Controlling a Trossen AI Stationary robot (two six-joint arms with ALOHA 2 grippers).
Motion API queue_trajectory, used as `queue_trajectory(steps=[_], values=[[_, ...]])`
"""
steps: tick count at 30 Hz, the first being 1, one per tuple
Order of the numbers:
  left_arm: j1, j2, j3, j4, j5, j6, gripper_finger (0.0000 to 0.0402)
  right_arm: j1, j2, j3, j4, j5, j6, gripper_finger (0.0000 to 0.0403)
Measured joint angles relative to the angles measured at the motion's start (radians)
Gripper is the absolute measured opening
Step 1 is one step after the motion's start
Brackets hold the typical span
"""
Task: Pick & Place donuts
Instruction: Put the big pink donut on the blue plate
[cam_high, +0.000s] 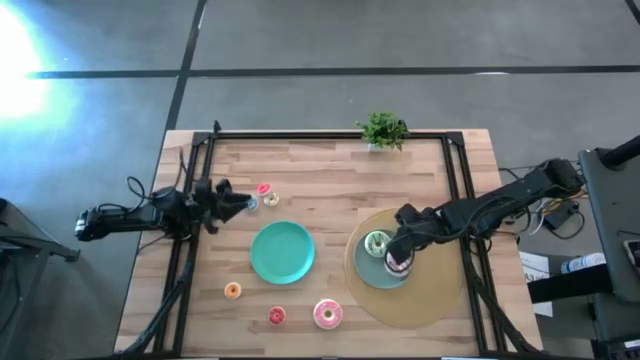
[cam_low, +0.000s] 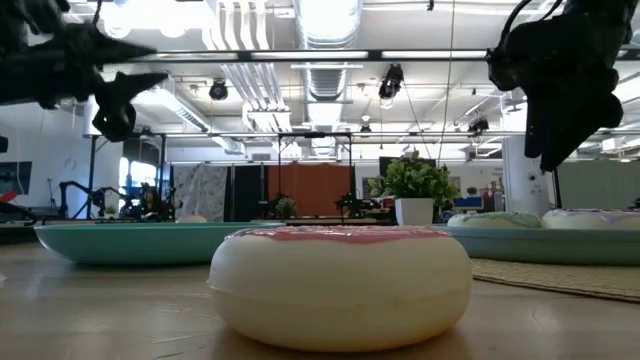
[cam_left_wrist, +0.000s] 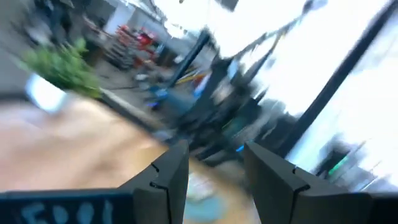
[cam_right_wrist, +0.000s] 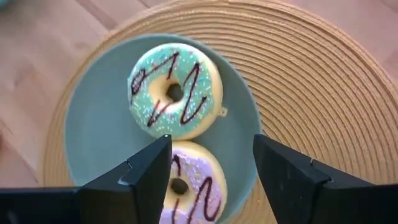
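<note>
My right gripper (cam_right_wrist: 211, 177) is open and hovers over the teal plate (cam_right_wrist: 99, 134) on the woven mat. One finger stands on each side of the white-purple donut (cam_right_wrist: 189, 186), which lies flat beside the green donut (cam_right_wrist: 174, 91). My left gripper (cam_high: 247, 204) is open and raised above the table's left half (cam_low: 125, 85). It points at the tiny red donut (cam_high: 263, 189) and the tiny yellow donut (cam_high: 271, 200). A pale bluish bit (cam_high: 252, 204) shows at its tips. The pink donut (cam_high: 327, 315), tiny orange donut (cam_high: 232, 290) and another tiny red donut (cam_high: 276, 316) lie near the near edge.
A second teal plate (cam_high: 282, 252) sits at the table's middle with nothing on it. A potted plant (cam_high: 382, 130) stands at the far edge. The woven mat (cam_high: 440, 295) covers the right near part. A dark frame runs along the left, far and right edges.
</note>
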Motion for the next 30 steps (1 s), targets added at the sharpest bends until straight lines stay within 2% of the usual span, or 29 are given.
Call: queue_trajectory(steps=[3,4,6,9,12,14,17,19,25,30], values=[[0.000,-0.001,0.000,0.071,-0.013,-0.360,0.0129,-0.002,0.005,0.006,0.065,-0.021,0.011,0.0219],[0.001,0.000,0.000,0.081,-0.032,-0.416,0.0129,-0.002,0.012,0.008,0.101,-0.039,-0.002,0.0219],[0.002,0.001,0.000,0.075,-0.107,-0.413,0.0129,-0.002,0.037,0.015,0.174,-0.067,-0.021,0.0219],[0.002,0.003,0.001,0.074,-0.213,-0.373,0.0129,-0.002,0.082,0.035,0.185,-0.066,0.025,0.0219],[0.002,0.004,0.005,0.074,-0.288,-0.509,0.0129,-0.002,0.116,0.051,0.189,-0.070,0.079,0.0219],[0.002,0.005,0.008,0.074,-0.257,-0.508,0.0129,-0.002,0.129,0.069,0.209,-0.099,0.085,0.0219],[0.000,0.005,0.008,0.077,-0.118,-0.483,0.0129,-0.002,0.153,0.105,0.211,-0.138,0.060,0.0219],[-0.002,0.015,0.008,0.076,-0.061,-0.490,0.0128,-0.002,0.174,0.135,0.212,-0.142,0.013,0.0219],[-0.032,0.073,0.053,0.018,-0.042,-0.469,0.0126,-0.021,0.251,0.226,0.142,-0.152,-0.138,0.0219],[-0.106,0.214,0.219,-0.167,-0.064,-0.353,0.0118,-0.022,0.252,0.218,0.090,-0.190,-0.202,0.0219]])
